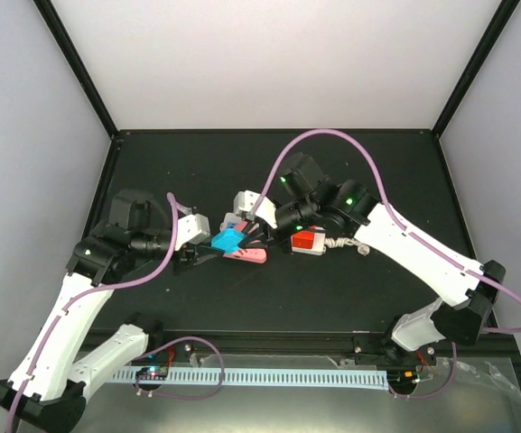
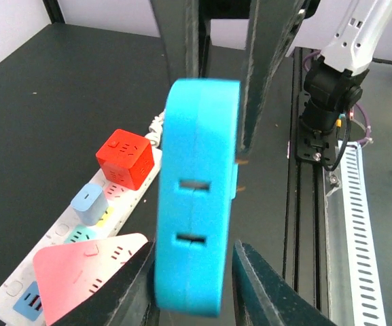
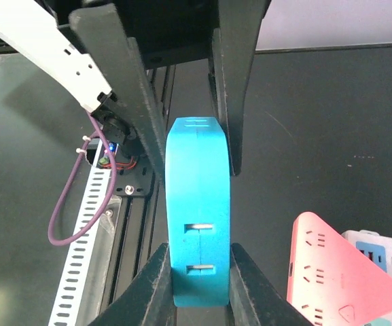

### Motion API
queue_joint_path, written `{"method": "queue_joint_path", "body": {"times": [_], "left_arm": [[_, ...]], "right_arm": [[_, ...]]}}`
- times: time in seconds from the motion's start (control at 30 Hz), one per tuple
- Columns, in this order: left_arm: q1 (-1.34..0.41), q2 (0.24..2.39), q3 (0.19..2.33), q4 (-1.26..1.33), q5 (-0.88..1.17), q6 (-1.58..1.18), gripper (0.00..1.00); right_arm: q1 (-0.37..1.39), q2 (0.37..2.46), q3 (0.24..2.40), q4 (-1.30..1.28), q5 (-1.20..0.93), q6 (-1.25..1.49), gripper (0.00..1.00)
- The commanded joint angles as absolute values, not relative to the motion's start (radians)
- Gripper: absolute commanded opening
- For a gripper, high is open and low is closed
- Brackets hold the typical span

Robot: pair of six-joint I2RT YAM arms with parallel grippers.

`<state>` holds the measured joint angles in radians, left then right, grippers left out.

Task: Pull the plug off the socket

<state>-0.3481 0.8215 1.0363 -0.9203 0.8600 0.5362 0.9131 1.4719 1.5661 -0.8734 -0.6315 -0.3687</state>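
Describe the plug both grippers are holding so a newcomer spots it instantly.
Over the black table, beside the white power strip, the left gripper and right gripper meet. Clamped between them, off the strip, is the blue plug: a flat bright-blue slab, unlike the red cube and pink triangle nearby.

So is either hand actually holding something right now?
Both. The blue plug sits clamped across its flat sides, the right hand at one end and the left hand at the other, clear of the socket.
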Motion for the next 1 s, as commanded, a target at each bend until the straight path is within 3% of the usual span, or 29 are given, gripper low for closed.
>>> {"method": "queue_joint_path", "body": {"times": [0.0,0.2,0.4,0.47,0.57,0.77,0.8,0.97], "left_arm": [[-0.340,0.819,1.041,-0.948,0.855,0.546,0.28],[-0.339,0.840,1.058,-0.952,0.907,0.536,0.22],[-0.332,0.860,1.071,-0.945,0.996,0.511,0.37],[-0.322,0.873,1.071,-0.934,1.039,0.503,0.37],[-0.309,0.885,1.082,-0.924,1.085,0.488,0.32],[-0.301,0.878,1.077,-0.914,1.092,0.486,0.05],[-0.298,0.873,1.076,-0.911,1.093,0.485,0.02],[-0.264,0.865,1.078,-0.874,1.026,0.427,0.02]], "right_arm": [[0.911,1.419,1.551,-0.879,-0.636,-0.394,0.09],[0.911,1.390,1.524,-0.882,-0.637,-0.410,0.09],[0.911,1.385,1.506,-0.873,-0.638,-0.412,0.09],[0.911,1.391,1.510,-0.871,-0.641,-0.407,0.09],[0.911,1.404,1.520,-0.873,-0.647,-0.405,0.09],[0.911,1.415,1.534,-0.876,-0.648,-0.397,0.09],[0.911,1.418,1.537,-0.876,-0.646,-0.390,0.11],[0.884,1.438,1.589,-0.880,-0.642,-0.313,0.59]]}}
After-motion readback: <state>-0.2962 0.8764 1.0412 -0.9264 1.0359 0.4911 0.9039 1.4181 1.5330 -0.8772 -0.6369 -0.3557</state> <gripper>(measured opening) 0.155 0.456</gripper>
